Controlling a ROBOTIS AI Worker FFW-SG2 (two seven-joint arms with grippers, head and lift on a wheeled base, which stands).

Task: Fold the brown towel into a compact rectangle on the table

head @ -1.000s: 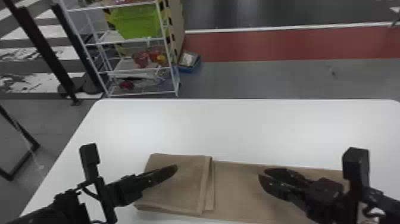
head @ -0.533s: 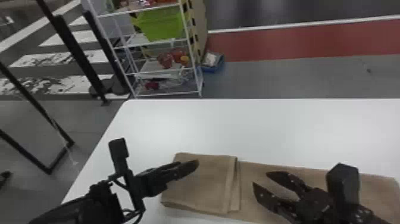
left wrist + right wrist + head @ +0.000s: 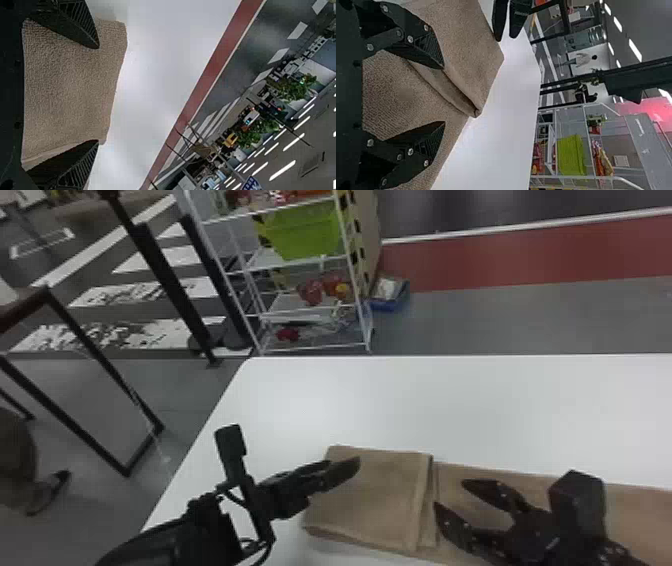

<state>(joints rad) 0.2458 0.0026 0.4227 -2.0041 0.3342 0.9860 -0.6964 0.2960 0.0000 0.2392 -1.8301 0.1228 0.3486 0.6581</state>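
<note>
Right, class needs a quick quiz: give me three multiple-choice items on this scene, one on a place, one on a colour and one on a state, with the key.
1. Where does the green bin sit?
A) On the floor
B) On the wire rack
C) On the towel

2. What colour is the tabletop?
A) White
B) Red
C) Black

3. How does the left end of the brown towel lie?
A) Rolled into a tube
B) Spread flat in one layer
C) Folded over

Key:
1: B, the bin rests on a shelf of the rack beyond the tabletop.
2: A, its bare surface is white in the head view.
3: C, the fold's edge lies across the longer strip of towel.
</note>
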